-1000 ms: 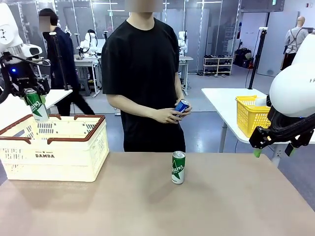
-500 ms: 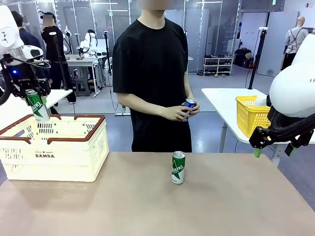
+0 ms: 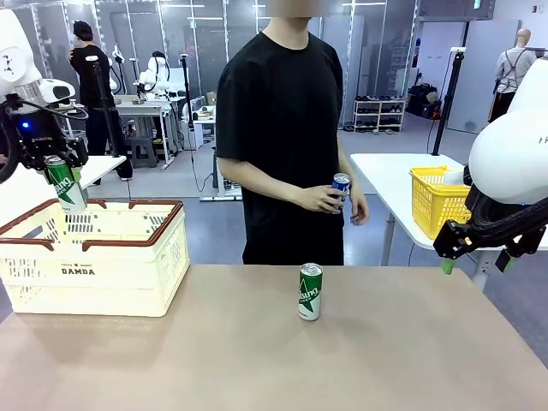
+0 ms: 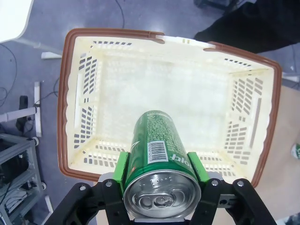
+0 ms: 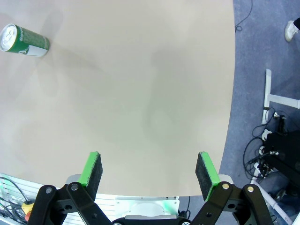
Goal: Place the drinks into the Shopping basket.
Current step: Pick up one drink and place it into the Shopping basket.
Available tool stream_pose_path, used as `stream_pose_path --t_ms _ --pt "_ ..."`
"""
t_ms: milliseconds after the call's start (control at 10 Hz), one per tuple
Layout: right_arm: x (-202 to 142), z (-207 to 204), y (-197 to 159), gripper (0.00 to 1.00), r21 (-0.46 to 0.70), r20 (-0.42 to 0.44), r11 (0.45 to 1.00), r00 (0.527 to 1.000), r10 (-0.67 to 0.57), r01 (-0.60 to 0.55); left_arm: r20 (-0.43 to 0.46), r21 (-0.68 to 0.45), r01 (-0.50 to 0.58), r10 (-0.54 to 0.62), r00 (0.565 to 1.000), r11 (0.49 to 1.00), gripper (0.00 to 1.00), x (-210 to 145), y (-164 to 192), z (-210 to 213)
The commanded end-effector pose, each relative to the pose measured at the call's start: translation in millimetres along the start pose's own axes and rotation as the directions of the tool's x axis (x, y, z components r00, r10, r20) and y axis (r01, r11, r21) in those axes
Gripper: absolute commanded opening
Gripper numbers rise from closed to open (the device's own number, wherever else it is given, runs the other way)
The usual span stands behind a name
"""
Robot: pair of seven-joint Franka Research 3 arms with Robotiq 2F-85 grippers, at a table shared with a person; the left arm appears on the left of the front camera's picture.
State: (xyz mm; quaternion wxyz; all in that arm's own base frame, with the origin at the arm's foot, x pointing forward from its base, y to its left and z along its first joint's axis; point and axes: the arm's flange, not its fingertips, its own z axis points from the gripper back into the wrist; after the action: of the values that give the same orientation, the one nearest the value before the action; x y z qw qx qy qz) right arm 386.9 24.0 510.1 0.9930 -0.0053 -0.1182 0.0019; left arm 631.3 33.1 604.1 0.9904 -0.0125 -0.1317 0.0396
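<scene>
My left gripper (image 3: pixel 60 175) is shut on a green can (image 3: pixel 65 185), holding it above the far left part of the cream Shopping basket (image 3: pixel 94 257). In the left wrist view the green can (image 4: pixel 159 154) sits between my green pads (image 4: pixel 121 168) over the basket's bare floor (image 4: pixel 154 93). A second green can (image 3: pixel 310 292) stands upright mid-table, also seen as the can (image 5: pixel 23 41) in the right wrist view. The person holds a blue-and-white can (image 3: pixel 340 190) in one hand. My right gripper (image 3: pixel 475 261) hangs open off the table's right edge, its pads (image 5: pixel 91 173) wide apart.
A yellow mesh basket (image 3: pixel 437 201) stands on a white table at the back right. The person stands at the table's far edge, right of centre. The tan tabletop (image 3: pixel 257 360) stretches bare around the standing can. Its right edge (image 5: pixel 229 108) drops to blue floor.
The person has stepped to the right with the blue-and-white can in hand. Neither arm nor the held green can has moved.
</scene>
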Motion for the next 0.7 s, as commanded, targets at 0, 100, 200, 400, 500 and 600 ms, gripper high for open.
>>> stream_pose_path --t_ms 0,100,200,400,500,600 --pt "0.3 0.7 -1.6 1.00 -0.004 0.002 1.000 1.000 0.003 -0.003 0.000 0.000 -0.006 0.006 1.000 1.000 0.59 -1.8 0.2 5.0" --pt "0.3 0.7 -1.6 1.00 -0.004 0.002 1.000 1.000 0.003 -0.003 0.000 0.000 -0.006 0.006 1.000 1.000 0.59 -1.8 0.2 5.0" --pt "0.3 0.7 -1.6 1.00 -0.004 0.002 1.000 1.000 0.003 -0.003 0.000 0.000 -0.006 0.006 1.000 1.000 0.59 -1.8 0.2 5.0" --pt "0.3 0.7 -1.6 1.00 -0.004 0.002 1.000 1.000 0.003 -0.003 -0.029 -0.016 0.009 -0.009 1.000 1.000 0.59 5.5 8.9 -19.9" --pt "0.3 0.7 -1.6 1.00 -0.004 0.002 1.000 1.000 0.003 -0.003 -0.058 -0.016 -0.024 0.023 0.998 1.000 0.59 12.0 16.1 -42.5" --pt "0.3 0.7 -1.6 1.00 -0.004 0.002 1.000 1.000 0.003 -0.003 -0.068 -0.004 -0.052 0.051 0.996 0.999 0.59 14.5 22.7 -60.3"
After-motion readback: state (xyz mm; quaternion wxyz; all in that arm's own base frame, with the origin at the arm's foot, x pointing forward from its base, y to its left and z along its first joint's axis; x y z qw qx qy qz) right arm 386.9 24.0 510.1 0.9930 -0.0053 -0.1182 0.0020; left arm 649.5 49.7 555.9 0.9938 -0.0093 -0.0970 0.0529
